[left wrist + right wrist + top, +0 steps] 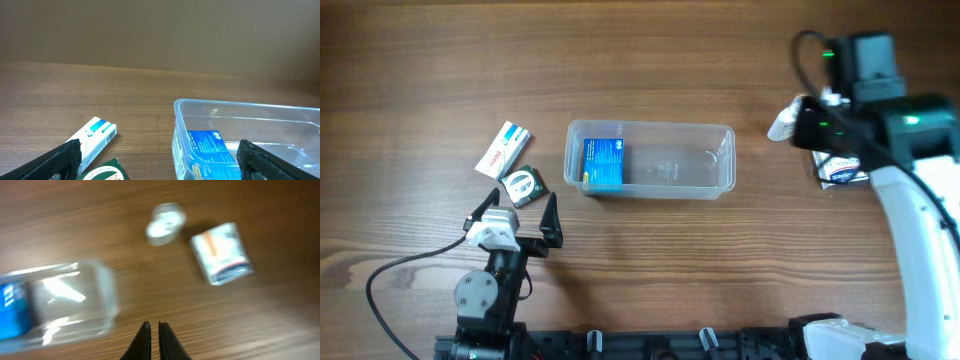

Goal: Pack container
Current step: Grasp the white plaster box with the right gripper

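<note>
Two arms are working at a wooden table (420,60), where the container (690,165) is sitting at the centre of the overhead frame. Its long side is running left to right, and a blue box (605,165) is lying flat in its left end.

At lower left, the left gripper (516,215) is hovering with its fingers spread wide and nothing between them. It is just below a dark green box (523,186) and a white box (503,150), both lying just left of the tub.

At upper right, the right gripper (154,336) is showing its fingers pressed nearly together over bare wood, gripping nothing. Its wrist view is smeared, with a small white round item (165,222) and a white carton (222,252) in the upper half (what the round item is cannot be made out).

The packing is looking barely begun, with one piece in and four out. The green box seems the left arm's likeliest pick, being nearest. A good grab would mean coming down squarely with the fingers straddling its sides, staying clear of the white box close by. It would then be lifted over the rim and set in the open floor right of the blue box. The right fingers would need to part before any grab.
</note>
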`<state>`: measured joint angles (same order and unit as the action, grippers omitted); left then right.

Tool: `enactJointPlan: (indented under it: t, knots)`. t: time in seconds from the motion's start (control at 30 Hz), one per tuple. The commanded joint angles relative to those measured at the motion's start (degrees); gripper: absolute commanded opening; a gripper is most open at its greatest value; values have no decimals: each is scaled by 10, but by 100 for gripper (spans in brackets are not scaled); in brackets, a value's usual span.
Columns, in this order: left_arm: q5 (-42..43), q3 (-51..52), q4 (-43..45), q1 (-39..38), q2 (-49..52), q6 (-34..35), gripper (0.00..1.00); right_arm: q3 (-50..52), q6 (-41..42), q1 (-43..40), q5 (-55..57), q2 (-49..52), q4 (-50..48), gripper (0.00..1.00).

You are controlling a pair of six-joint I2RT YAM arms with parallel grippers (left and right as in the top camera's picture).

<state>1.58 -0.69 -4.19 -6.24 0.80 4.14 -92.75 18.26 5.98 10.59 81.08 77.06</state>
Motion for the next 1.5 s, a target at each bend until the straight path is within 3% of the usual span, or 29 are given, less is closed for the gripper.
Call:
enactJointPlan:
  t: [0.0,0.03,0.07,0.27,0.47,0.7,0.97,1.2,1.4,1.47]
  knots:
    - [-1,4,-1,4,-4,-9,100,1,-63,-107,21,-3,23,77]
    - [-1,4,-1,4,-4,-9,100,7,-86,-144,16,0,21,96]
    - [-1,4,-1,4,-4,-9,100,11,-112,-171,9,2,15,99]
    - [-1,4,-1,4,-4,-9,100,77,-240,-269,-52,31,-71,100]
    - [-1,4,-1,4,-4,-9,100,176,-355,-271,-107,60,-204,100]
    - [-1,4,-1,4,-4,-9,100,209,-455,-271,-140,140,-275,100]
    - [-1,4,-1,4,-4,-9,100,209,-483,-271,-151,259,-301,100]
    - [-1,4,-1,4,-4,-9,100,209,-527,-271,-145,288,-344,100]
    - [-1,4,-1,4,-4,-9,100,209,-516,-271,-145,312,-359,100]
    - [-1,4,-1,4,-4,-9,100,208,-492,-271,-145,312,-363,95]
